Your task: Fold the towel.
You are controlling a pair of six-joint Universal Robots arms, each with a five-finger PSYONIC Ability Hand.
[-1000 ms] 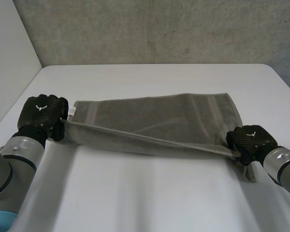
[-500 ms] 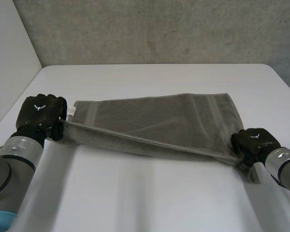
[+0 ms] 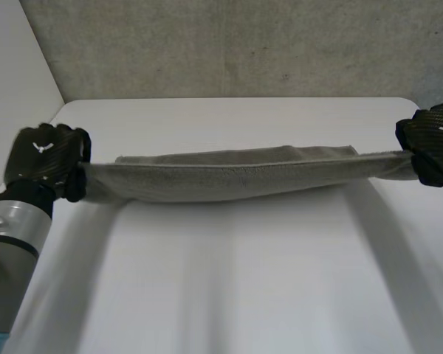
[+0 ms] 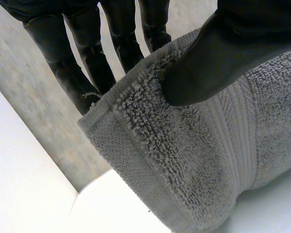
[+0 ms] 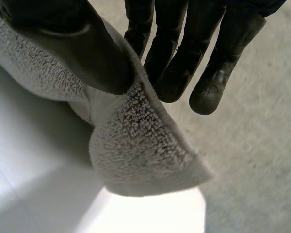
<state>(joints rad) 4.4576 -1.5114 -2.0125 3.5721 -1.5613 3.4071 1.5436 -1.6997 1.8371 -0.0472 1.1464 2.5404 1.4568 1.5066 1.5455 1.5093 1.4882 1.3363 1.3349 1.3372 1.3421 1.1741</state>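
Note:
The grey towel (image 3: pixel 229 175) hangs stretched between my two hands above the white table (image 3: pixel 236 280), its lower part trailing on the tabletop behind. My left hand (image 3: pixel 46 158) pinches one corner at the towel's left end; the left wrist view shows the thumb (image 4: pixel 218 53) pressing the towel (image 4: pixel 194 155) against the fingers. My right hand (image 3: pixel 435 144) holds the right end high near the table's far right corner. Seen from the right wrist, its thumb (image 5: pixel 82 48) and fingers clamp a towel corner (image 5: pixel 140 150).
A grey concrete wall (image 3: pixel 244 44) rises behind the table's far edge. A pale wall (image 3: pixel 7 88) stands at the left. The near half of the table lies bare in front of the towel.
Both hands have lifted the near edge of the towel. My right hand moved up and toward the far right; the left rose slightly. The towel now shows as a narrow taut band.

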